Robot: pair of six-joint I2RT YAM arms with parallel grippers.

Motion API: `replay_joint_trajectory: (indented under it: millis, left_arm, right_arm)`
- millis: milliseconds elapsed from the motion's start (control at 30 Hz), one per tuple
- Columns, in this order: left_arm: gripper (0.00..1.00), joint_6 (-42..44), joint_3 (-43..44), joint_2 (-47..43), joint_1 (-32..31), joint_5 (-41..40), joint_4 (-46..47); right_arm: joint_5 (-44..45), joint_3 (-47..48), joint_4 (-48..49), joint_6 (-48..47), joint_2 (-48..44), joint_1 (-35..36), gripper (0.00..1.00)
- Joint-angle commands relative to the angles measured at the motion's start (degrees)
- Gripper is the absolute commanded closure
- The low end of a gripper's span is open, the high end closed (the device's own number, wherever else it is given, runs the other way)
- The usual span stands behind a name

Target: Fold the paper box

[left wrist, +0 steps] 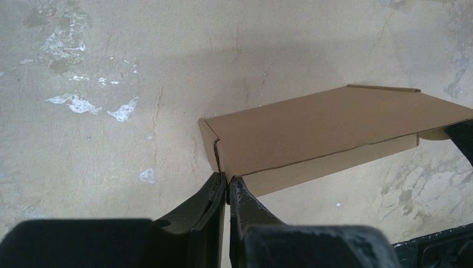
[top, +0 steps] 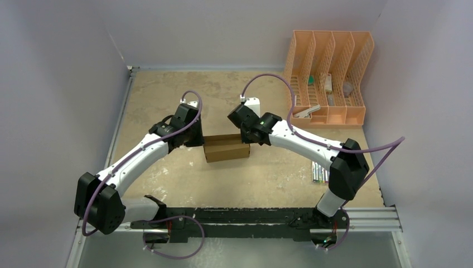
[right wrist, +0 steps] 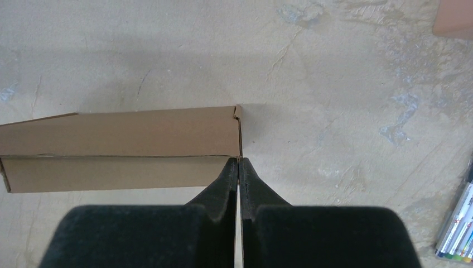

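The box (top: 226, 148) lay on the table (top: 167, 178) between the left gripper (left wrist: 227, 184) and right gripper (right wrist: 239, 164), each closed tight at an end corner, possibly nipping a flap edge, where any uneven push could have popped the lid or skewed it.

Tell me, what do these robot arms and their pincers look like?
The left arm and right arm have white shells, bulky black joints and loose purple cables. The left gripper and right gripper each have two matte black, tapered fingers.
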Motion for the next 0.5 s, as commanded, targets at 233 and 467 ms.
replay_joint_trajectory:
  millis: [233, 467]
  left_arm:
    - [0.94, 0.8, 0.05, -0.77, -0.21, -1.72, 0.16]
    - [0.94, -0.74, -2.43, -1.48, -0.49, -2.4, 1.21]
  right_arm:
    - [1.84, -4.24, 0.99, -0.23, -0.62, 0.76, 1.0]
    - [2.59, -5.8, 3.2, -0.68, -1.8, 1.78, 1.0]
